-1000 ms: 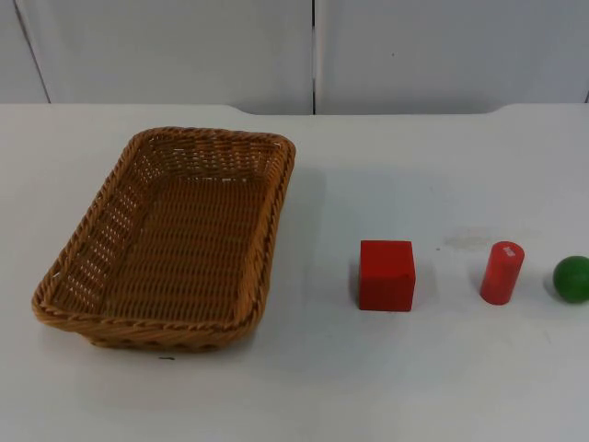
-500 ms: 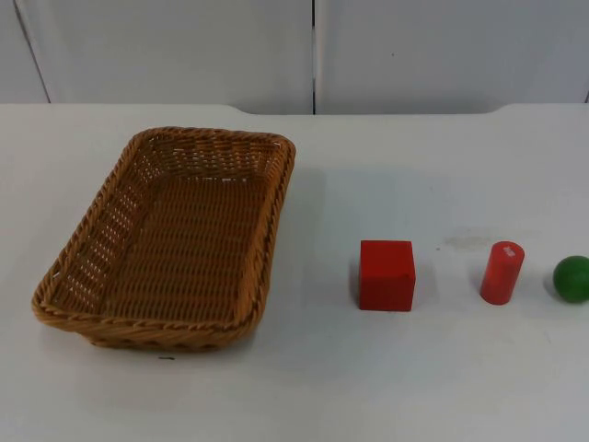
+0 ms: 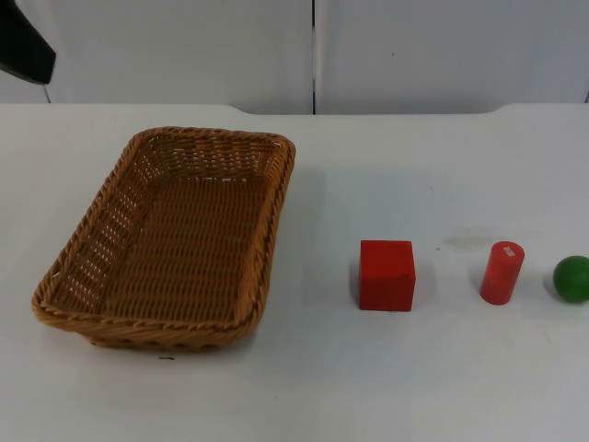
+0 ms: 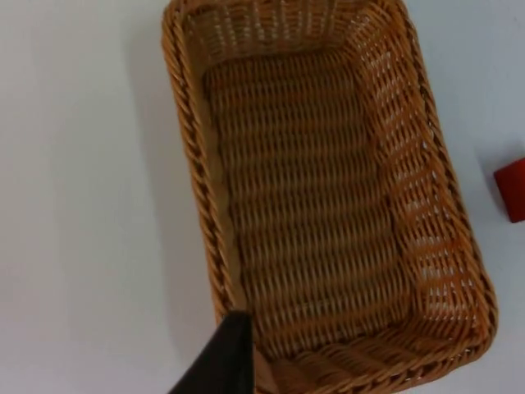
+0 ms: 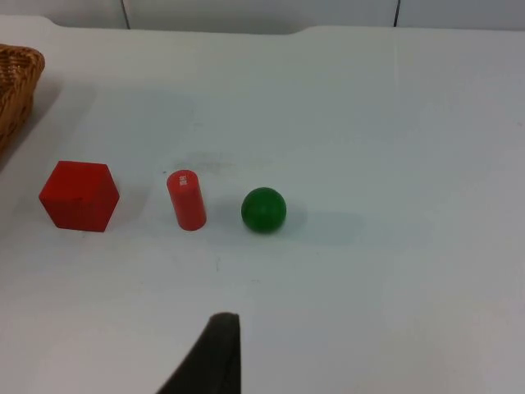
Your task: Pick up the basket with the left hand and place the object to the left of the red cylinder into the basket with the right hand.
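On my top view the woven wicker basket point(image 3: 170, 241) lies on the white surface point(image 3: 304, 387), long axis running near to far, left of the red cube point(image 3: 386, 274), upright red cylinder point(image 3: 502, 273) and green ball point(image 3: 571, 278). My left wrist view looks into the basket; I cannot tell either end effector's state.

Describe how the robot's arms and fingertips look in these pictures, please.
The left arm appears in the top view as a plain black, angular piece without markings. In each wrist view, one fingertip shows as a dark, matte, tapering wedge: the left gripper's fingertip and the right gripper's fingertip.
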